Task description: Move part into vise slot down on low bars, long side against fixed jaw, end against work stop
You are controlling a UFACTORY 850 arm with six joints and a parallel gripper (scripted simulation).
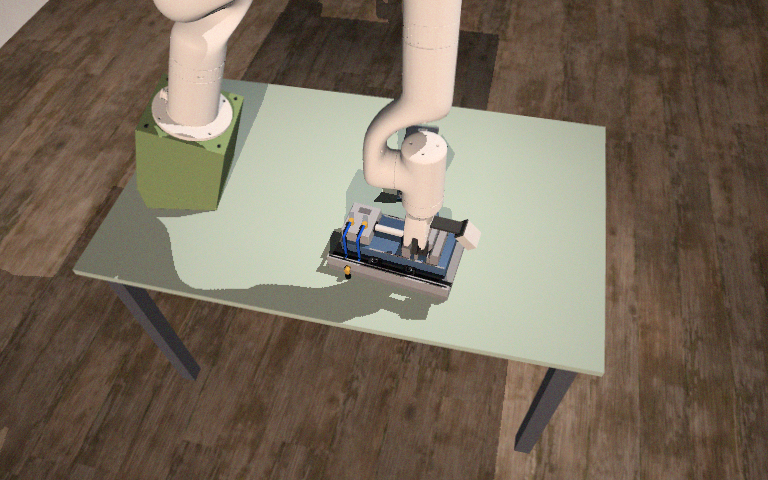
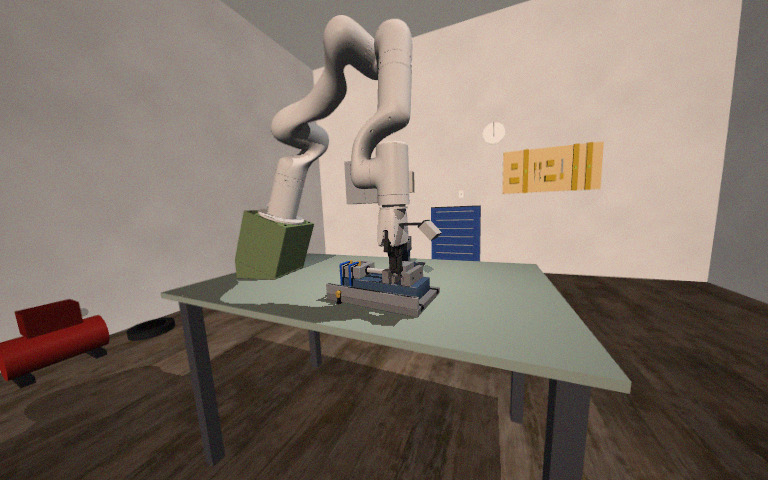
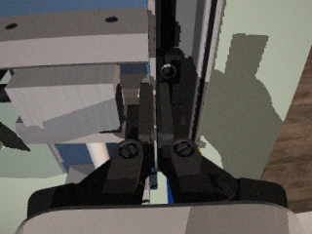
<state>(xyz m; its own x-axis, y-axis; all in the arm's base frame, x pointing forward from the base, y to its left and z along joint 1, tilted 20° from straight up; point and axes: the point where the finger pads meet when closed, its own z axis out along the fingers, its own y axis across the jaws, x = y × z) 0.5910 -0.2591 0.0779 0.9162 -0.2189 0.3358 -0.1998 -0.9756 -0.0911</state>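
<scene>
Dark wood flooring surrounds a pale green table [image 1: 526, 237], where the arm rises from a green pedestal [image 1: 148, 186] at one corner. Near the table's middle sits the vise [image 1: 447, 257] on its grey base plate [image 1: 390, 278] — blue body, air cylinder [image 1: 361, 219] with blue hoses at one end. The gripper [image 1: 416, 249] points straight down between the grey jaws, its fingers pressed together with nothing between them (the wrist view shows them closed). A grey block [image 3: 61, 100], likely the part, lies just beside the fingers in the vise — whether they touch cannot be told.
</scene>
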